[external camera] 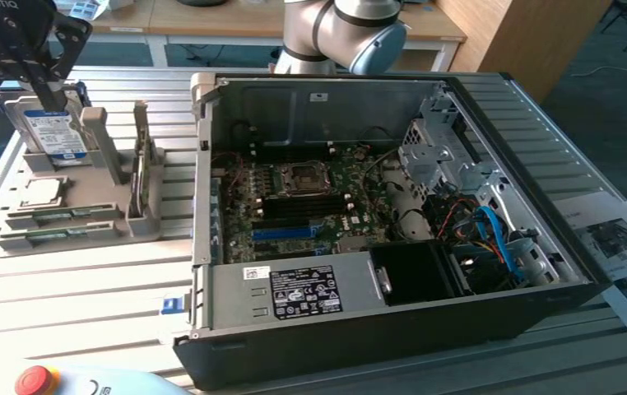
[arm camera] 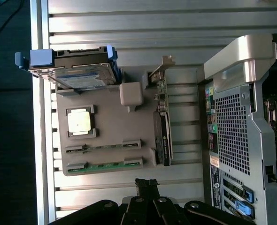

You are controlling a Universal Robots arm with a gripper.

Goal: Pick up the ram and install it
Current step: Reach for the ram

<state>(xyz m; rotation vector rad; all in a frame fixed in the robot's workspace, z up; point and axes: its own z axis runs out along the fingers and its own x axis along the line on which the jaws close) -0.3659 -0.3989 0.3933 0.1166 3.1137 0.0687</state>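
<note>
Two green ram sticks (external camera: 61,216) (arm camera: 103,145) stand on edge side by side in grooves of a grey holder block (external camera: 127,230), on the table to the exterior view's left of the open computer case (external camera: 379,321). In the wrist view the second stick (arm camera: 103,165) stands closest to my fingertips. My black gripper (external camera: 50,86) (arm camera: 145,184) hangs high above the holder, over its ram-stick end, shut with nothing in it. The motherboard (external camera: 303,197) lies exposed inside the case, with blue slots (external camera: 291,233) near its front.
The holder also carries a silver-and-blue hard drive (external camera: 56,136) (arm camera: 75,70) standing on edge, a square processor chip (external camera: 41,192) (arm camera: 80,122) and an upright expansion card (external camera: 141,164) (arm camera: 163,136). A red stop button (external camera: 34,380) sits at the front edge. Papers (external camera: 621,247) lie at the exterior view's right.
</note>
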